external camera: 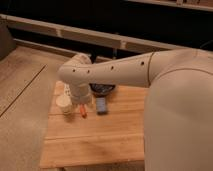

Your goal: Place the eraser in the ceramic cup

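The ceramic cup [64,102], small and cream-white, stands upright near the left edge of the wooden table [95,142]. My white arm reaches in from the right and bends down over the table's far left part. The gripper [82,100] hangs at its end just right of the cup, above an orange stick [83,113]. It is open, and its fingertips are hidden behind the wrist. The eraser is in view in front of the black bowl.
A black bowl [103,89] sits at the table's back, partly behind the arm. A blue-grey block [101,105] lies in front of it. A white object [65,90] shows behind the cup. The floor lies to the left and a dark wall with a rail behind.
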Controlling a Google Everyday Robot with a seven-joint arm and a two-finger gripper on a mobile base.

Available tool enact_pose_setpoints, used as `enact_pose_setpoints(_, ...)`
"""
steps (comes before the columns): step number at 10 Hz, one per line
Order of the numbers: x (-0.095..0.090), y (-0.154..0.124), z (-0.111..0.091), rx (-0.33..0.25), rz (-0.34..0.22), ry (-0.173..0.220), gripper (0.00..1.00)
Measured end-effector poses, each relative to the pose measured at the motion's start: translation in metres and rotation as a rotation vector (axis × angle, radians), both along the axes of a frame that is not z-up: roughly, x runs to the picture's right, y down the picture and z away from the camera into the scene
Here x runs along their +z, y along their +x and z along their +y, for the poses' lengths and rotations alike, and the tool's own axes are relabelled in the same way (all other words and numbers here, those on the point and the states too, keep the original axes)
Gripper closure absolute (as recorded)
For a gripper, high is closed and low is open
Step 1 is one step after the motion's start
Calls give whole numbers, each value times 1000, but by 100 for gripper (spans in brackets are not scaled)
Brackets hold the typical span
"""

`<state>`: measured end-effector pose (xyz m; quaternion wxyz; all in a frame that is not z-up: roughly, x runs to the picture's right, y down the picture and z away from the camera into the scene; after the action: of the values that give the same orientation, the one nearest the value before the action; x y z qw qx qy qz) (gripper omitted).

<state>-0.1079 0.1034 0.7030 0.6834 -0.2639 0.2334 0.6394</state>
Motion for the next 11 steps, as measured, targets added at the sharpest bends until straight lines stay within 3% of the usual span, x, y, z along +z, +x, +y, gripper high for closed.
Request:
enact_pose_setpoints(9,0,0,-1,-4,0,5,35)
enact_pose_setpoints(11,0,-2,-18,-16,-23,84,35)
